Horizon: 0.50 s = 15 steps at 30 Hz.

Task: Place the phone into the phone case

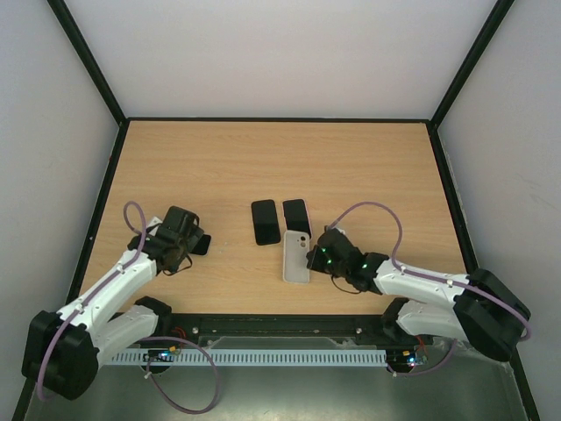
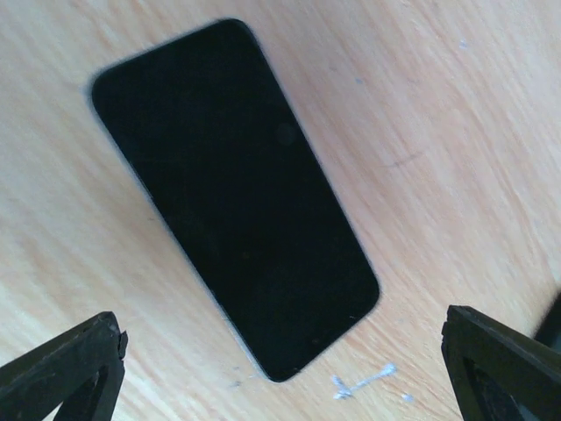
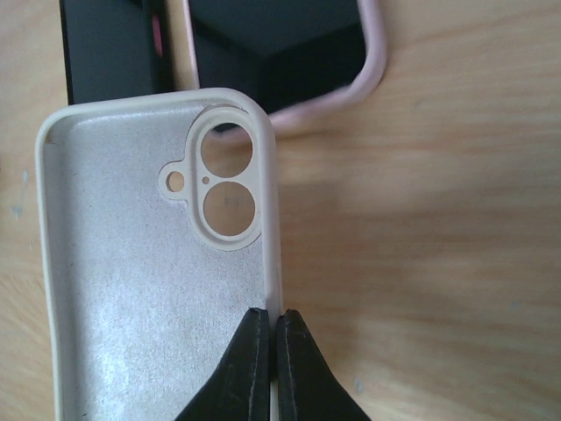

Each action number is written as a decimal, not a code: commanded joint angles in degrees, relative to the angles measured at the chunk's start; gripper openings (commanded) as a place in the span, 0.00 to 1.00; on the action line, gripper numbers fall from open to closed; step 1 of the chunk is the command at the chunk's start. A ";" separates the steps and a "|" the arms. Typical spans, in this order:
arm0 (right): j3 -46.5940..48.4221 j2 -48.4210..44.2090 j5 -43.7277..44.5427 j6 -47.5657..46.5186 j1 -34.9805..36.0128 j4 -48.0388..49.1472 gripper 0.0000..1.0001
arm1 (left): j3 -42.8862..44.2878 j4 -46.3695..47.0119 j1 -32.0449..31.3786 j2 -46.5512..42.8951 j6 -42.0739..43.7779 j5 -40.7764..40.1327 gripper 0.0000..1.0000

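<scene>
A white phone case (image 1: 295,257) is held open side up just above the table's middle front, camera cutout at its far end. My right gripper (image 1: 315,256) is shut on its right wall; the right wrist view shows both fingertips (image 3: 254,329) pinching that wall of the case (image 3: 131,289). A black phone (image 2: 232,189) lies flat on the wood, screen dark, diagonal in the left wrist view. My left gripper (image 2: 282,326) is open just above it, fingers apart on either side of its near end. From above, the phone (image 1: 202,245) peeks out from under the left gripper (image 1: 193,240).
Two more dark flat things lie just beyond the white case: a black one (image 1: 266,221) and one with a pink rim (image 1: 296,217), both also in the right wrist view (image 3: 105,53) (image 3: 280,53). White scratch marks (image 2: 364,383) are on the wood by the phone.
</scene>
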 commanded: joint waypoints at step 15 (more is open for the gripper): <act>5.60 11.58 9.17 4.43 12.06 -7.49 0.10 | -10.62 17.14 0.07 -1.96 3.25 13.46 0.97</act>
